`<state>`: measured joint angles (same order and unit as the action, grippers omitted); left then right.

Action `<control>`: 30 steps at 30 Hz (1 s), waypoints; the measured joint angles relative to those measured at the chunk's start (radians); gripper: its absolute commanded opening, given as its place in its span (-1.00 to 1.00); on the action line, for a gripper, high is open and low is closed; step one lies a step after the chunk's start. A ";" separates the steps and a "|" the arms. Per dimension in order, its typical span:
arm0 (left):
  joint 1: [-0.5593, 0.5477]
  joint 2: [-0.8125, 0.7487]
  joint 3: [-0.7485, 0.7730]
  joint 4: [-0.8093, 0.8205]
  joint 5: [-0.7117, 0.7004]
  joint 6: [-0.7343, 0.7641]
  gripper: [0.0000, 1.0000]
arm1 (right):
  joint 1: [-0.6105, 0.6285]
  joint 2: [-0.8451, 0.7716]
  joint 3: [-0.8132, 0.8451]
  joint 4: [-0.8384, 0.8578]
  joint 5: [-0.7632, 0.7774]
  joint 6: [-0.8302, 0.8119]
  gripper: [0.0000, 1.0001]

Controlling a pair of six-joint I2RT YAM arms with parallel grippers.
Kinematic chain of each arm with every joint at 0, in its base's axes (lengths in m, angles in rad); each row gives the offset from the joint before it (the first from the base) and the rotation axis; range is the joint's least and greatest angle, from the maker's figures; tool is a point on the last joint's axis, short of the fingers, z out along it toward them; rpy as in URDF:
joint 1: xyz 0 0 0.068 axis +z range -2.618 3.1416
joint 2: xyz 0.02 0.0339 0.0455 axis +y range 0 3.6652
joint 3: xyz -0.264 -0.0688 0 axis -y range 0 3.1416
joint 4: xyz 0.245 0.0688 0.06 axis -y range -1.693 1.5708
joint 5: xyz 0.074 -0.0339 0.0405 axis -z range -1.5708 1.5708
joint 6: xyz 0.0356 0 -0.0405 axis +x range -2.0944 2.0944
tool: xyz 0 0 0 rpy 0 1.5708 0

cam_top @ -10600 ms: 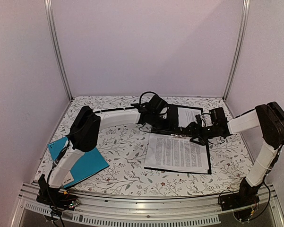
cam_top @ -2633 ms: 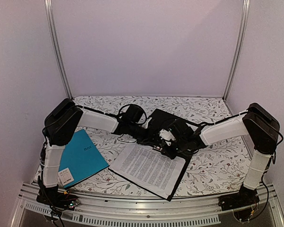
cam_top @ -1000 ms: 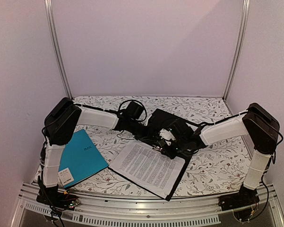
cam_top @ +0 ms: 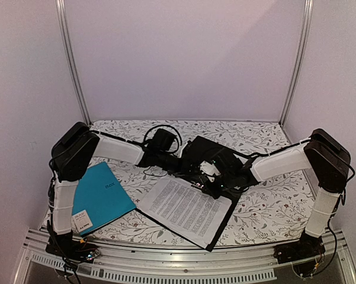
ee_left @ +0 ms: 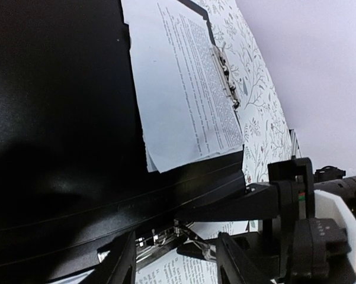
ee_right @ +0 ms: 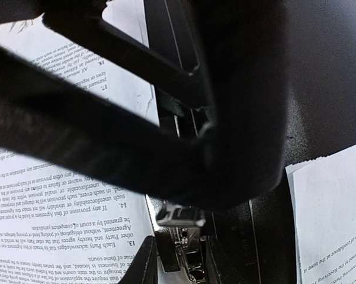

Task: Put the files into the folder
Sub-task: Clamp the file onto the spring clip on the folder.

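Observation:
The black folder (cam_top: 220, 218) lies open in the middle of the table, its far cover (cam_top: 212, 152) lying flat. The files (cam_top: 186, 207), white printed sheets, lie on its near half. A further sheet (ee_left: 178, 89) sits under a silver clamp on the far cover (ee_left: 53, 118). My left gripper (cam_top: 176, 165) (ee_left: 178, 260) stands open at the cover's edge, nothing between its fingers. My right gripper (cam_top: 206, 179) (ee_right: 178, 263) is shut on the folder's silver metal clip (ee_right: 180, 216) at the spine, beside the printed page (ee_right: 59, 195).
A teal-blue folder (cam_top: 98, 198) lies at the near left, next to the left arm's base. White walls with metal posts close in the floral table (cam_top: 272, 204) on three sides. Cables trail from both wrists over the folder.
My left gripper's fingers have partly closed and its wrist has drawn slightly back to the left. The right gripper and the folder have moved nearer and to the left.

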<state>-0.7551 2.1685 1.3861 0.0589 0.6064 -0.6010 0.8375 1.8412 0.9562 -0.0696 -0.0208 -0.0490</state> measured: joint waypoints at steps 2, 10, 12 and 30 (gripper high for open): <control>0.000 -0.002 -0.025 0.026 0.011 0.007 -0.07 | -0.001 0.000 0.000 0.000 -0.008 0.001 -1.00; -0.002 -0.015 -0.124 0.134 0.018 0.032 -0.06 | -0.006 -0.001 0.000 0.000 -0.040 0.003 -1.00; -0.002 -0.026 -0.153 0.167 0.014 0.032 -0.06 | -0.008 -0.001 0.000 0.000 -0.045 0.004 -1.00; -0.027 -0.087 -0.256 0.349 -0.075 0.211 -0.30 | -0.020 -0.001 0.000 -0.001 -0.079 0.006 -1.00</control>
<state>-0.7818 2.0811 1.1297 0.4076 0.5316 -0.3904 0.8177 1.8404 0.9562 -0.0704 -0.1001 -0.0425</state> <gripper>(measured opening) 0.368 0.224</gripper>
